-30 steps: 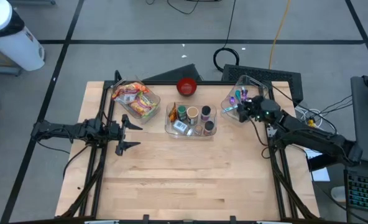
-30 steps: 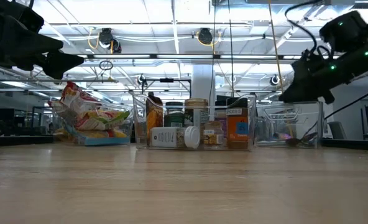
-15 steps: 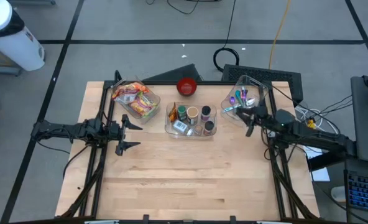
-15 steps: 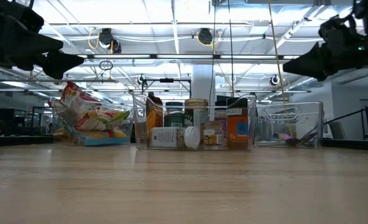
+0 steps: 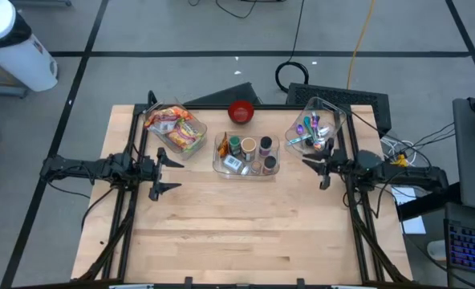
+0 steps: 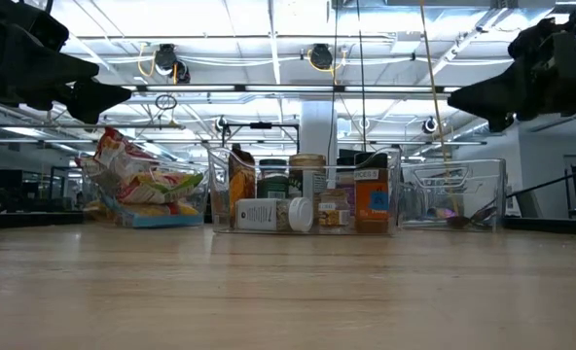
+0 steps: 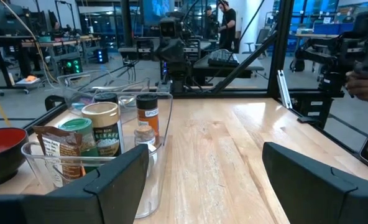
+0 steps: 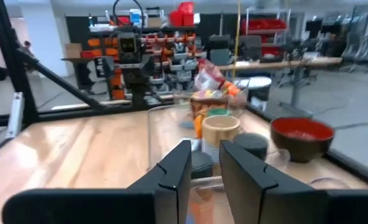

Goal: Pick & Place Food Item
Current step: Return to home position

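The spoons (image 5: 309, 127) lie in the right bin (image 5: 324, 104), the right gripper (image 5: 314, 172) hovers empty just beside it with fingers narrowly parted, and the left gripper (image 5: 176, 173) hangs wide open, empty, over the table's (image 5: 237, 229) left side.

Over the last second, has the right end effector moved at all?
Yes. In the high view the right end effector has pulled back from over the right transparent bin and now sits just below it in the picture.
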Robot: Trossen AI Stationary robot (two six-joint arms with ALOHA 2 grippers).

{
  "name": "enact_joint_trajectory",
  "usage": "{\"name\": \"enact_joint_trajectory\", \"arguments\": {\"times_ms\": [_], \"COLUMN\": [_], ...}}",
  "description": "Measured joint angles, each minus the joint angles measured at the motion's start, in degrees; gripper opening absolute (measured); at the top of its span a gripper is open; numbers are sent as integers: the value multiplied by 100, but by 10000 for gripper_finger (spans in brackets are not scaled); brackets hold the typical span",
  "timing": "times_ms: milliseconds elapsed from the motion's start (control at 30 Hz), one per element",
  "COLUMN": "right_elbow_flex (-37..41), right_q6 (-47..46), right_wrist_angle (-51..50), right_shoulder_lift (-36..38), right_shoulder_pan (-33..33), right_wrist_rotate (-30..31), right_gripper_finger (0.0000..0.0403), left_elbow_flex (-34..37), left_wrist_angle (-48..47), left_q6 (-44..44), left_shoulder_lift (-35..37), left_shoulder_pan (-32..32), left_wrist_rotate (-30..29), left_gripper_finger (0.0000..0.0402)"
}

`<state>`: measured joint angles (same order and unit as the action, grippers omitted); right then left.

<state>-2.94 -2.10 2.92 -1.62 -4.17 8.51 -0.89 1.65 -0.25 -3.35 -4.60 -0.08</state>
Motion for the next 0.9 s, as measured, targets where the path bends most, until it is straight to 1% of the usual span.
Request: {"name": "enact_joint_trajectory", "arguments": {"times_ms": [200, 400, 900], "right_elbow_flex": [10, 16, 22], "right_q6": [-453, -471, -471], "right_wrist_angle": [43, 246, 252], "right_shoulder_lift": [-121, -118, -119], "right_shoulder_pan": [55, 55, 53], "right_wrist_rotate": [16, 39, 39], "right_gripper_finger": [77, 73, 75], "left_elbow_flex": [0, 0, 0], "left_wrist_angle": [1, 1, 2], "left_q6": [2, 0, 2], "left_shoulder_lift": [0, 0, 0], "left_shoulder_pan": [2, 1, 0], "left_wrist_rotate": [-2, -2, -2], "left_gripper_finger": [324, 324, 324]}}
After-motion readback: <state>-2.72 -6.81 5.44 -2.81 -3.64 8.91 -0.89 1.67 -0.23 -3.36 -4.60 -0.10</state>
